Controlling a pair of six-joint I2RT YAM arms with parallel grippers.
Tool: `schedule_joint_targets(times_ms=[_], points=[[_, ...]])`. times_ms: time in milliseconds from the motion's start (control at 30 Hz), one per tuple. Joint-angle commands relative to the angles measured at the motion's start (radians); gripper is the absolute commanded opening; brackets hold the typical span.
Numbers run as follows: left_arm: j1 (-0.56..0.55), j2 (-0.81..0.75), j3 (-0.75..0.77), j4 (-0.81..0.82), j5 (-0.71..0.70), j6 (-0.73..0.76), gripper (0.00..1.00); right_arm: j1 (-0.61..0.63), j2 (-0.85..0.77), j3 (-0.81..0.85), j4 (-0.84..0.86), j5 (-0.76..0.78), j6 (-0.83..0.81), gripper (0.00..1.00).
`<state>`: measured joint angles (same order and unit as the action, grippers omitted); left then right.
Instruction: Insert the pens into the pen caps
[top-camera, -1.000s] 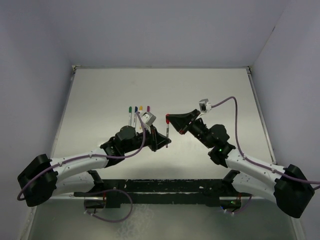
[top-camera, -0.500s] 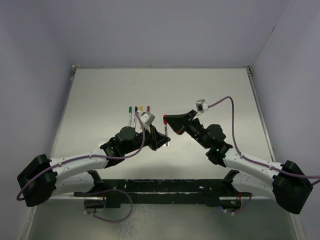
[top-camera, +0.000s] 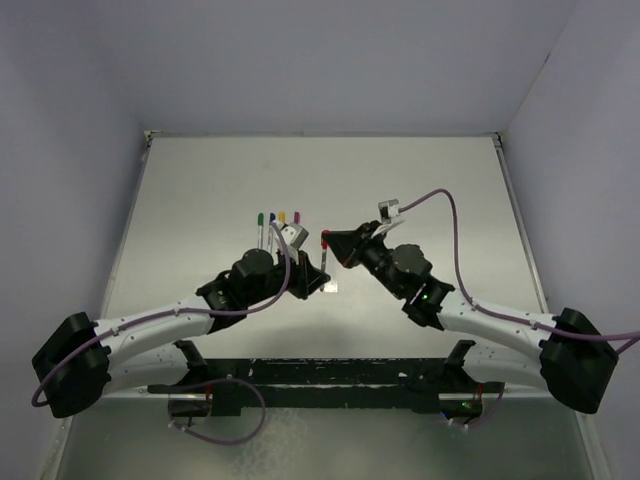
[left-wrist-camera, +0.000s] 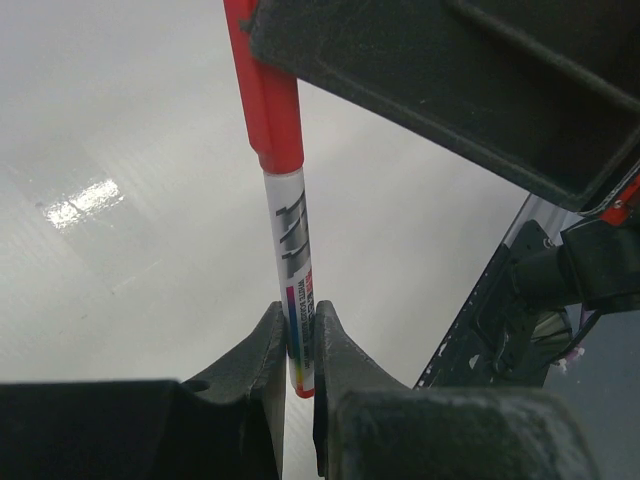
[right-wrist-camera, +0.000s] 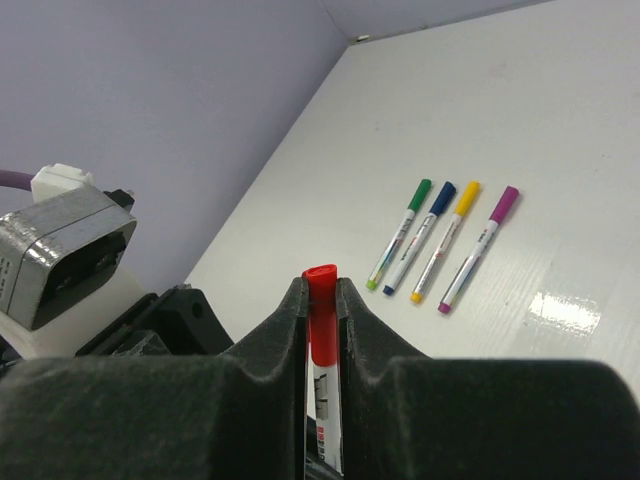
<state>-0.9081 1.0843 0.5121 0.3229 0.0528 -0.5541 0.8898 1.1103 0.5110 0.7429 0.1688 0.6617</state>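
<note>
A red pen (left-wrist-camera: 293, 260) stands nearly upright above the table, its red cap (left-wrist-camera: 268, 100) seated on its top end. My left gripper (left-wrist-camera: 300, 325) is shut on the pen's lower end (top-camera: 326, 262). My right gripper (right-wrist-camera: 321, 290) is shut on the red cap (right-wrist-camera: 321, 310), with the white barrel (right-wrist-camera: 326, 410) showing below it between the fingers. In the top view the two grippers meet at the pen, with the right gripper (top-camera: 328, 240) above the left gripper (top-camera: 324, 270). Four capped pens lie side by side behind: green (right-wrist-camera: 400, 232), blue (right-wrist-camera: 420, 236), yellow (right-wrist-camera: 446, 238) and purple (right-wrist-camera: 480, 247).
The four capped pens (top-camera: 278, 220) lie in a row just beyond the left gripper. The left wrist camera housing (right-wrist-camera: 60, 250) sits close to the right gripper's left side. Grey walls enclose the white table (top-camera: 420, 180) on three sides.
The right gripper has shifted left with the red cap, closer to the left gripper, and its wrist has turned. The red pen moved left with it.
</note>
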Motion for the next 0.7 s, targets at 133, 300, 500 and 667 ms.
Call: schedule_joint_targets(times_ms=[133, 300, 500, 667], points=[[0.093, -0.044, 0.138, 0.301, -0.01, 0.02, 0.0, 0.085, 0.121, 0.005, -0.294, 0.006, -0.012, 0.0], [0.105, -0.022, 0.147, 0.242, 0.018, 0.022, 0.0, 0.087, 0.12, 0.041, -0.293, 0.026, -0.016, 0.0], [0.105, 0.065, 0.136, 0.166, 0.053, 0.011, 0.0, 0.087, 0.105, 0.205, -0.418, 0.117, -0.081, 0.03], [0.104, 0.112, 0.092, 0.14, 0.031, -0.004, 0.0, 0.087, 0.026, 0.287, -0.477, 0.226, -0.12, 0.28]])
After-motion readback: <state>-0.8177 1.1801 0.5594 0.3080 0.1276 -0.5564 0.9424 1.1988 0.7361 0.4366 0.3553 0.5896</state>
